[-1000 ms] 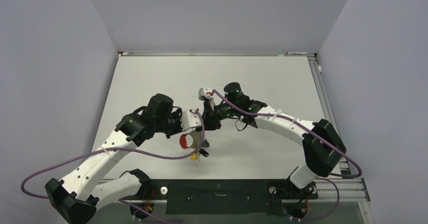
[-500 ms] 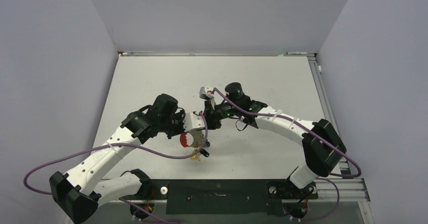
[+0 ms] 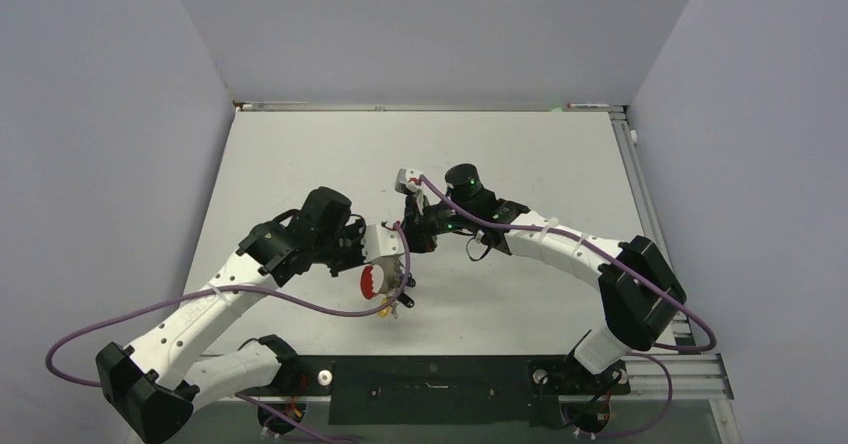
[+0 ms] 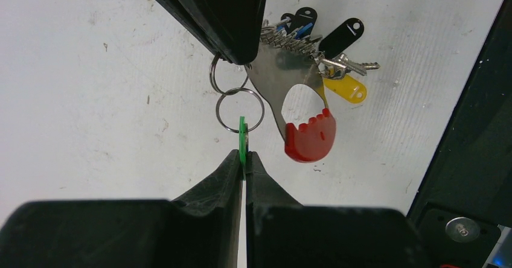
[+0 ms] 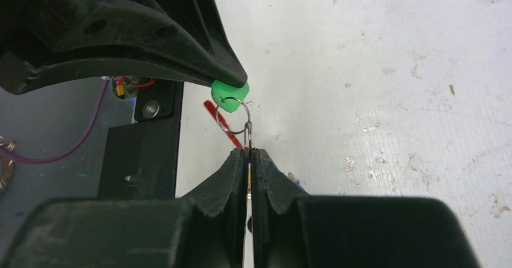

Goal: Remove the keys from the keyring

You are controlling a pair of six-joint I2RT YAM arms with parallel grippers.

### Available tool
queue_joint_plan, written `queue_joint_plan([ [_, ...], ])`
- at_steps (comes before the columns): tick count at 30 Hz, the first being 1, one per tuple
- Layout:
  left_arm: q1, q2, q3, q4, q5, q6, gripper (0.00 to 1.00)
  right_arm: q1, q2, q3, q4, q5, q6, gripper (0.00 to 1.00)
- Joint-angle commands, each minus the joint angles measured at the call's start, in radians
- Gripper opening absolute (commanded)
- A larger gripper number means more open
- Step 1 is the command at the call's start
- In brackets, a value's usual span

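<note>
Pinching green key tag (image 4: 242,135) in fully closed left gripper (image 4: 243,157); clamping wire ring (image 5: 249,126) in tightly closed right gripper (image 5: 249,154); dangling keyring (image 4: 272,85) with keys (image 4: 285,35) just beside ring.

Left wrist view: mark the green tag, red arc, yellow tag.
green tag (image 4: 242,132), left wrist view, exposed upper part
red arc (image 4: 308,144), left wrist view, its middle
yellow tag (image 4: 345,89), left wrist view, its middle

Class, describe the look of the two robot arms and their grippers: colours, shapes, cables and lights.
The left arm and right arm have white links and bulky black joints, each trailing a purple cable. A green light glows on the right wrist. The left gripper and right gripper each have two black, wedge-shaped fingers.
</note>
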Motion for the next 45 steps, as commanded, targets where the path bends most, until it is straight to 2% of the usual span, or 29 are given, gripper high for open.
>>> queue_joint_plan([
  [1,-0.005,-0.023,0.02,-0.019,0.004,0.003,0.0,-0.001,-0.018,0.025,0.041,0.066,0.0,0.05],
  [18,-0.051,0.05,0.152,0.005,0.012,0.012,0.0,0.054,0.022,0.048,0.012,0.045,-0.01,0.05],
  [27,-0.053,0.025,0.118,0.02,-0.019,0.036,0.0,0.012,0.015,0.029,0.089,-0.092,0.084,0.07],
  [28,-0.051,0.017,0.111,0.02,-0.021,0.043,0.0,0.003,0.009,0.025,0.091,-0.104,0.088,0.12],
  [32,-0.051,-0.008,0.085,0.032,-0.029,0.078,0.0,-0.02,-0.011,0.011,0.099,-0.164,0.106,0.44],
  [34,-0.051,-0.017,0.075,0.039,-0.031,0.099,0.0,-0.028,-0.024,0.007,0.092,-0.175,0.102,0.54],
  [40,-0.051,-0.034,0.064,0.051,-0.033,0.183,0.0,-0.07,-0.046,0.013,0.071,-0.183,0.078,0.64],
  [45,-0.052,-0.07,0.04,0.089,-0.058,0.317,0.0,-0.108,-0.056,0.036,0.017,-0.186,0.025,0.67],
])
